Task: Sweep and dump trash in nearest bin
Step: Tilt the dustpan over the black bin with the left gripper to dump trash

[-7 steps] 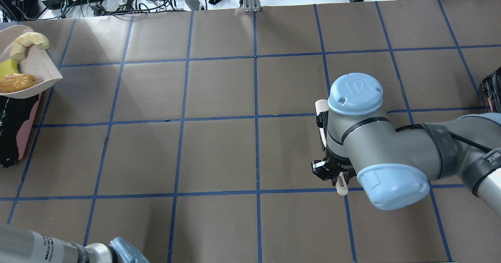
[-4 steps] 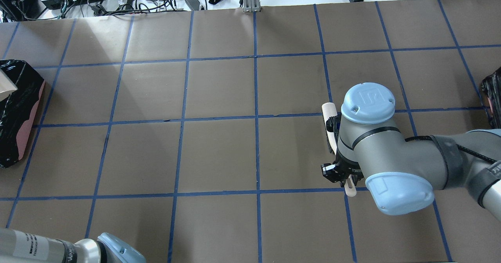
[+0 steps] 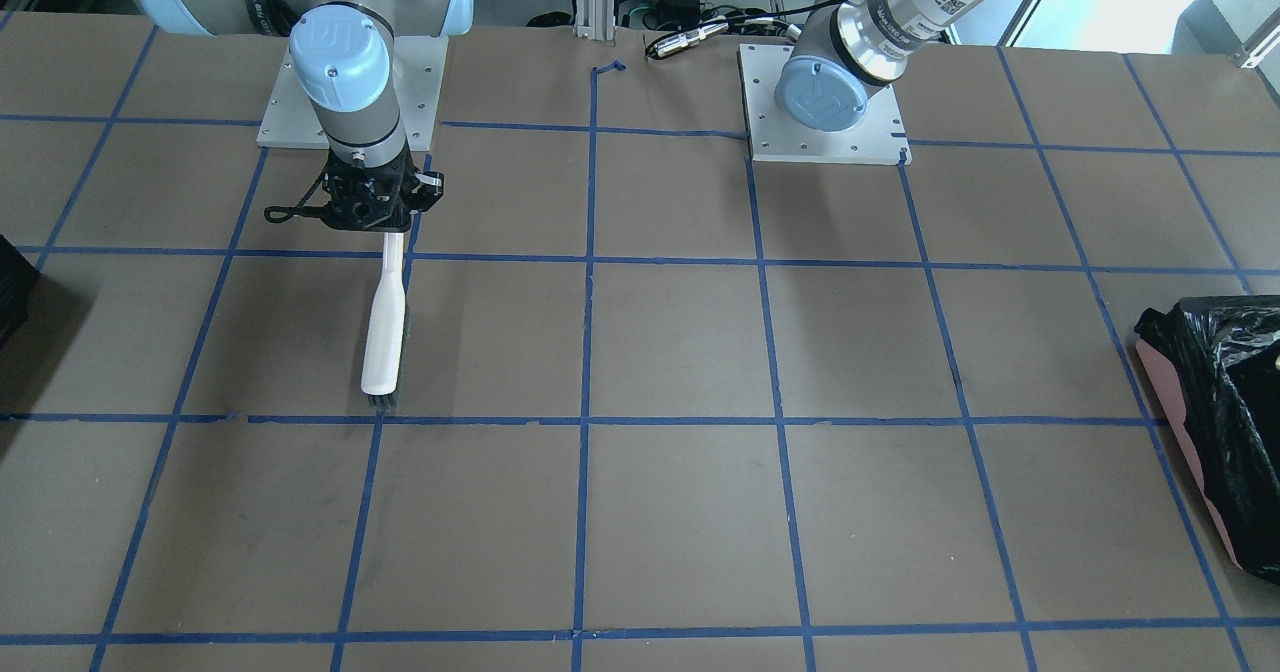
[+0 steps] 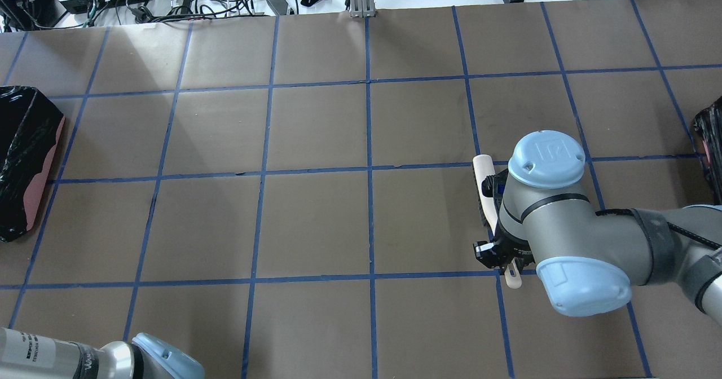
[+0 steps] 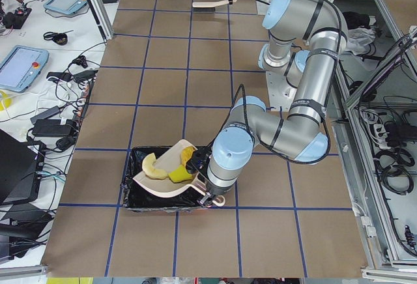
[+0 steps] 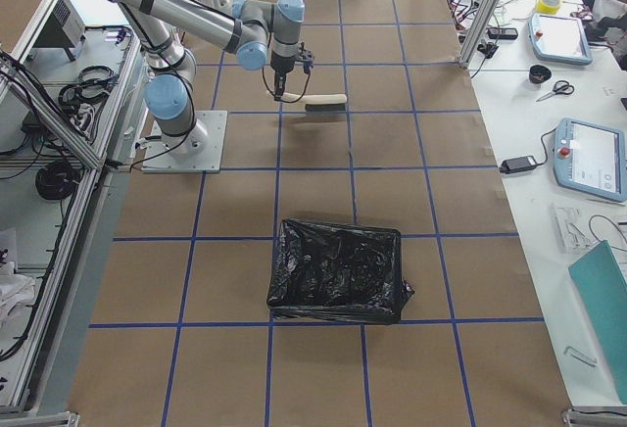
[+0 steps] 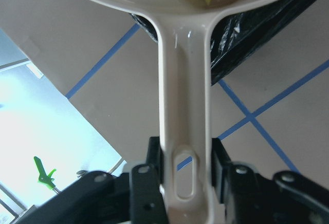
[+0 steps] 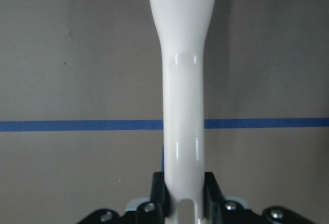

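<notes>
The left gripper (image 7: 185,165) stays clamped on the handle of the dustpan (image 5: 163,174). The pan, seen a second ago at the overhead view's edge, has swung out of it and hangs ahead of the fingers over the bin (image 5: 133,196). The trash (image 5: 177,174) still lies in the pan, so tipping remains. The right gripper (image 8: 184,196), closed on the brush (image 3: 383,332), has drawn back.

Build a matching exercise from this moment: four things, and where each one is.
1 cream-white plastic dustpan
2 white-handled brush
3 pale yellow curved rind slice
4 pink bin lined with a black bag

A in the right gripper
B lying in the dustpan
C on the table, below the dustpan
D in the left gripper, over the bin

Pairs: 1-D, 2-A, 3-B, 4-C
</notes>
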